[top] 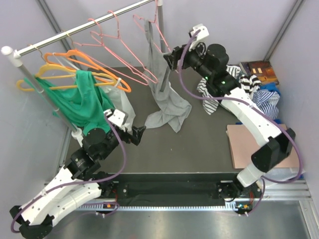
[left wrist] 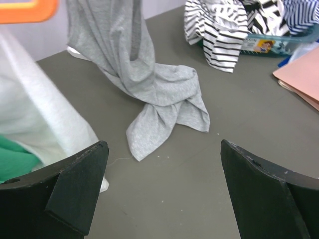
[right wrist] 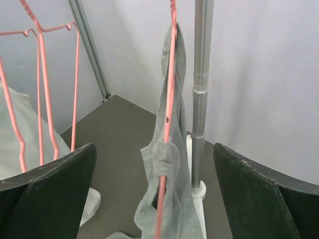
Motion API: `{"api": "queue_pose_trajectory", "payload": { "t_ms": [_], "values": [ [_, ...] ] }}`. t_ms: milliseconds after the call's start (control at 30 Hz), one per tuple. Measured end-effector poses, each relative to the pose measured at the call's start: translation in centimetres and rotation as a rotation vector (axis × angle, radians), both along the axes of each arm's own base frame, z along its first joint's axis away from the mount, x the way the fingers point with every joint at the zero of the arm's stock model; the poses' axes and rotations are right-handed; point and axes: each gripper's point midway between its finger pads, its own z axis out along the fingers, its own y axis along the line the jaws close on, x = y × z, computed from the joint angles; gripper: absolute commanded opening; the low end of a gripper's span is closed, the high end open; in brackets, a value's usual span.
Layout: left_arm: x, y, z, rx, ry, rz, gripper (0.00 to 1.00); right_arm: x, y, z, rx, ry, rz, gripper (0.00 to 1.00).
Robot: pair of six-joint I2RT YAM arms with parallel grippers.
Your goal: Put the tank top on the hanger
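The grey tank top [top: 160, 69] hangs by a strap from a thin pink hanger [top: 155, 31] at the right end of the rail, and its lower part pools on the table [top: 168, 115]. In the right wrist view the strap [right wrist: 172, 164] is wrapped around the hanger wire [right wrist: 170, 99]. My right gripper [right wrist: 154, 149] stands open just before them, its fingers [right wrist: 55, 191] apart on either side and touching neither. It sits beside the hanging top [top: 172, 56]. My left gripper [left wrist: 163, 144] is open well above the table, short of the tank top's hem [left wrist: 149, 99].
More pink hangers [top: 109, 45] and orange hangers [top: 89, 62] hang on the rail [top: 84, 27], with a green garment [top: 79, 102] and a whitish one [top: 122, 102]. The rack's pole [right wrist: 199, 99] stands right behind the top. Striped clothes [top: 234, 84] and a pink board [top: 249, 144] lie right.
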Motion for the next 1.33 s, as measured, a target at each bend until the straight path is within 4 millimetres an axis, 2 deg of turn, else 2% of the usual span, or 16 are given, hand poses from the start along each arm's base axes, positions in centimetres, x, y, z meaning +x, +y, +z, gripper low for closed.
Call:
{"api": "queue_pose_trajectory", "payload": {
  "t_ms": [67, 167, 267, 367, 500, 667, 767, 867, 1333],
  "values": [
    [0.0, 0.6, 0.3, -0.007, -0.010, 0.025, 0.99, -1.1, -1.1, 0.8, -0.001, -0.019, -0.017, 1.00],
    [-0.2, 2.0, 1.0, -0.026, -0.030, 0.079, 0.99, -3.8, -3.7, 1.5, 0.003, -0.039, -0.058, 1.00],
    [-0.3, 3.7, 1.6, -0.065, -0.041, 0.154, 0.99, -7.3, -6.7, 1.2, 0.014, -0.051, -0.099, 1.00],
    [-0.3, 5.6, 1.8, -0.104, -0.035, 0.242, 0.99, -11.0, -10.1, -0.3, 0.020, -0.049, -0.150, 1.00],
    [-0.8, 7.7, 1.7, -0.157, -0.015, 0.336, 0.99, -13.7, -13.6, -5.2, -0.010, 0.023, -0.240, 1.00],
    [-1.4, 9.4, 1.4, -0.215, 0.007, 0.405, 0.99, -16.8, -17.3, -14.9, -0.060, 0.199, -0.341, 1.00],
    [-1.5, 9.9, 1.2, -0.225, 0.015, 0.429, 0.99, -18.5, -18.7, -18.5, -0.060, 0.260, -0.372, 1.00],
    [-1.5, 10.1, 0.9, -0.218, 0.022, 0.440, 0.99, -19.4, -19.5, -20.1, -0.044, 0.299, -0.402, 1.00],
    [-0.9, 11.0, 0.0, -0.195, 0.047, 0.523, 0.99, -19.5, -20.3, -21.1, -0.008, 0.341, -0.453, 1.00]
  ]
}}
